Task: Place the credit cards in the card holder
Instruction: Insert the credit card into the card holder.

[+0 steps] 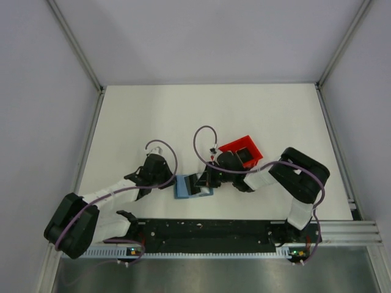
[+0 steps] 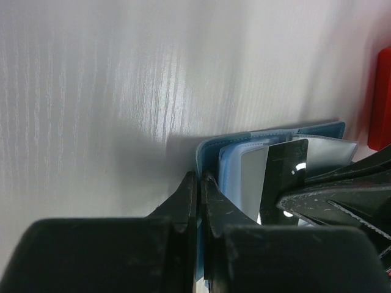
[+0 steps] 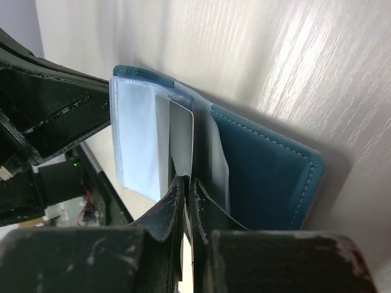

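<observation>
- Teal card holder (image 1: pixel 181 186), likely floppy, lies open at eight o'clock from red bin (image 1: pixel 235 142) — left gripper (image 2: pixel 198 180) clamps its cover edge.
- Right gripper (image 3: pixel 185 181) pinches a seemingly stiff, slippery credit card (image 3: pixel 181 131) by its end.

Even, diffuse overhead light washes the white table (image 1: pixel 183 110) in the top view. Up close, glare streaks its surface, the card holder (image 2: pixel 204 155) casts a soft shadow, and the near black fingers (image 2: pixel 180 210) blur out of focus.
</observation>
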### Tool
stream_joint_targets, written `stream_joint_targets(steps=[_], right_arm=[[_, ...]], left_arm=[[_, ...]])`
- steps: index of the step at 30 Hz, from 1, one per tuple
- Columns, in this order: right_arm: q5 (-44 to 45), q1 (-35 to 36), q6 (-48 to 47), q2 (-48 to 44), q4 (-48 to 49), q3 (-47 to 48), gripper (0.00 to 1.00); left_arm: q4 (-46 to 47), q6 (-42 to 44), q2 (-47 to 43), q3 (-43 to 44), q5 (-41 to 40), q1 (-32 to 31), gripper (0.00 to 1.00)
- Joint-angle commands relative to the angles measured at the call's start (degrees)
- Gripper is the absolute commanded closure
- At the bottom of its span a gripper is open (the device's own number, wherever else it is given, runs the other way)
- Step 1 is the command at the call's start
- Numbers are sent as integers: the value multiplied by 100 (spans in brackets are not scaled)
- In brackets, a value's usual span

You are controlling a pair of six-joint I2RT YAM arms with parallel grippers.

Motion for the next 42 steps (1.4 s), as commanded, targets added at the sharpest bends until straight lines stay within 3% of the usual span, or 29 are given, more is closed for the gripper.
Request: stream_joint_targets(steps=[1, 8, 18, 23, 42], right_arm=[[129, 255, 843, 358, 47, -211, 100], [533, 589, 1038, 210, -207, 9, 97], [1553, 695, 177, -661, -2088, 378, 68], [1641, 695, -25, -714, -2432, 545, 57], [894, 1012, -474, -336, -2406, 1450, 57]], left_arm=[[-189, -130, 98, -295, -29, -8, 100], [-101, -218, 19, -383, 15, -8, 100], [-277, -165, -183, -366, -72, -8, 100], [-251, -113, -166, -357, -46, -8, 100], [-101, -139, -174, -366, 95, -17, 100]])
